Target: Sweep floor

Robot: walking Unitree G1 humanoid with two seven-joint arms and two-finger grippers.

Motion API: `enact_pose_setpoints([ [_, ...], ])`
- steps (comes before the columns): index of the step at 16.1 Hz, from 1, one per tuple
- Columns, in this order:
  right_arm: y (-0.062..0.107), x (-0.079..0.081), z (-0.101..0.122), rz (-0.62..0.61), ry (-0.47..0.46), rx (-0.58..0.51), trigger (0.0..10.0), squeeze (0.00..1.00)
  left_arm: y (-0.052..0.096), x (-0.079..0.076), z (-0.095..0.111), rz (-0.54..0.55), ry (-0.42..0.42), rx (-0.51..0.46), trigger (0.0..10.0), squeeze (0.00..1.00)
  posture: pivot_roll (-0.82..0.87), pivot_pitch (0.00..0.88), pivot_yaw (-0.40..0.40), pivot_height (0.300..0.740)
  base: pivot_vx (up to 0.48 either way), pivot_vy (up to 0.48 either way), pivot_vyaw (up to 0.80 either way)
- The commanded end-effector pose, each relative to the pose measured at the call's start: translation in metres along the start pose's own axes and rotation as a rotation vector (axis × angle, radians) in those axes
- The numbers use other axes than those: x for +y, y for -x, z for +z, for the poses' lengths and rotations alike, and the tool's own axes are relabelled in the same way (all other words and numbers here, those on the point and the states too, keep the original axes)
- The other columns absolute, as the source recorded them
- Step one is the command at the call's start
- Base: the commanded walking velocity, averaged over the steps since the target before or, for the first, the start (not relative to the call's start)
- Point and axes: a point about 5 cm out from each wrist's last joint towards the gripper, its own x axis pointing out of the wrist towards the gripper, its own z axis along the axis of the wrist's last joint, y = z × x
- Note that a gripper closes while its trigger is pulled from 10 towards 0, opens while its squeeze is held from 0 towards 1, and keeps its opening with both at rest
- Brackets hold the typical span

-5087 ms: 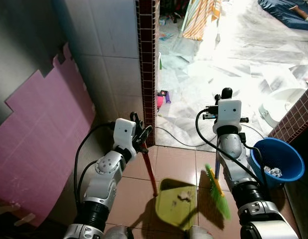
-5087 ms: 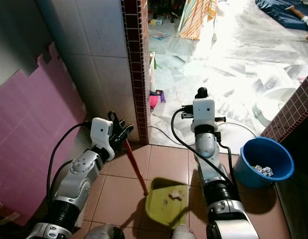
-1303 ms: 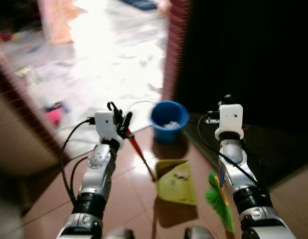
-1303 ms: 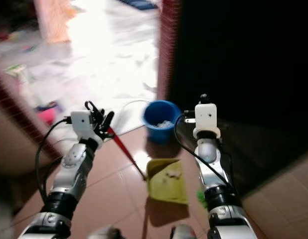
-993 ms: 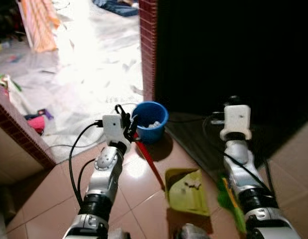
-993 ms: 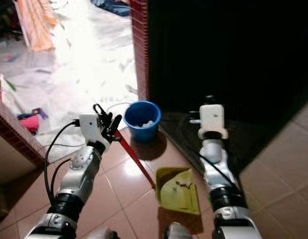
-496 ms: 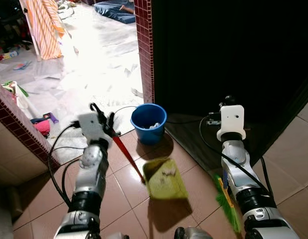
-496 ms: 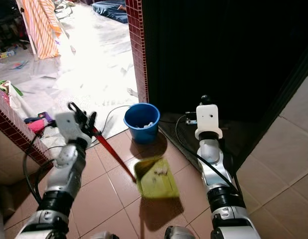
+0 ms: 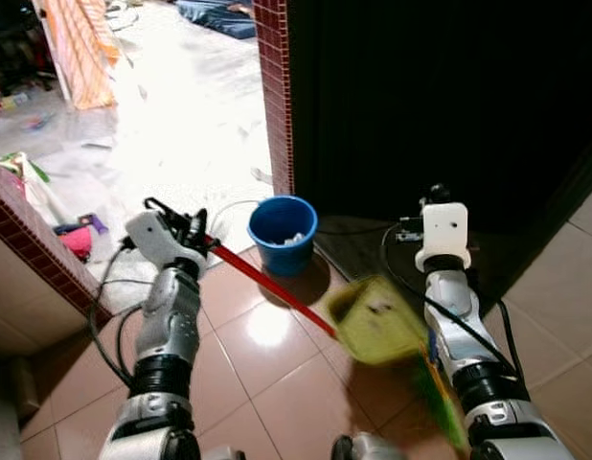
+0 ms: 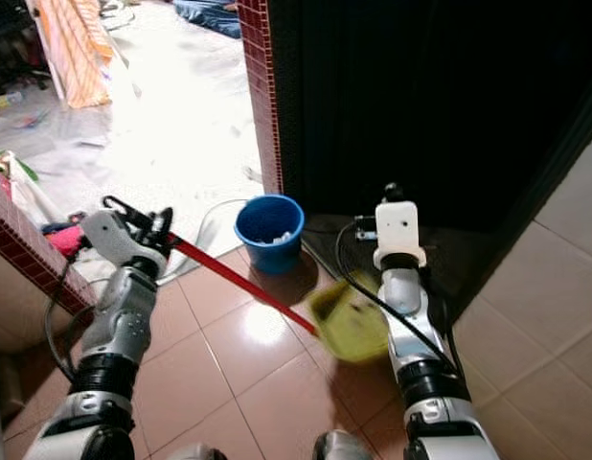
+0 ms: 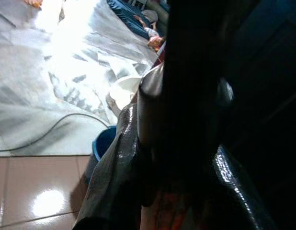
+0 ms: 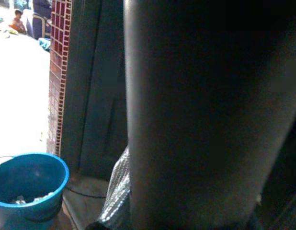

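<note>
Left gripper (image 9: 202, 230): its fingers are closed tight on the top end of the red handle (image 9: 267, 283) of the dustpan (image 9: 373, 309).
Dustpan: yellow-green, lifted off the floor and blurry, with bits of trash in it, near the blue bucket (image 9: 283, 233).
Right gripper (image 9: 436, 192): held up beside the dark doorway (image 9: 440, 96). Its fingers are closed on the broom handle.
Broom (image 9: 438, 388): green bristles hang low by the right arm.
What could go wrong: I think the trash could spill back on the floor, because the pan hangs far out on a long handle and can tip. The pan could also bump the bucket or the right arm.
Floor (image 9: 267, 383): shiny red-brown tiles, wet-looking glare.
Room: a red brick post (image 9: 274, 86), a bright floor beyond with sheets spread over it, and a cable (image 9: 240, 204) lying near the bucket.
</note>
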Motion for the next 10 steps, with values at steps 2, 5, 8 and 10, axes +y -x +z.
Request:
enact_pose_setpoints([
  [2,-0.0035,0.0017,0.0055,0.013,-0.006,-0.022,10.0,0.00,-0.0060,-0.0027,0.0193,-0.009,0.109,-0.083,10.0,0.00,-0.07,0.000,0.044,0.740,0.000,0.000,0.00],
  [5,-0.0034,0.0031,0.0064,0.023,-0.006,-0.027,10.0,0.00,-0.0072,0.0031,0.0205,0.025,0.240,-0.091,10.0,0.00,-0.08,0.000,0.040,0.740,0.000,0.000,0.00],
  [8,-0.0038,0.0042,0.0068,0.035,-0.002,-0.030,10.0,0.00,-0.0078,0.0031,0.0181,0.011,0.269,-0.094,10.0,0.00,-0.08,0.000,0.035,0.740,0.000,0.000,0.00],
  [10,-0.0036,0.0045,0.0066,0.038,-0.003,-0.030,10.0,0.00,-0.0074,-0.0008,0.0179,-0.020,0.251,-0.096,10.0,0.00,-0.08,0.000,0.035,0.740,0.000,0.000,0.00],
])
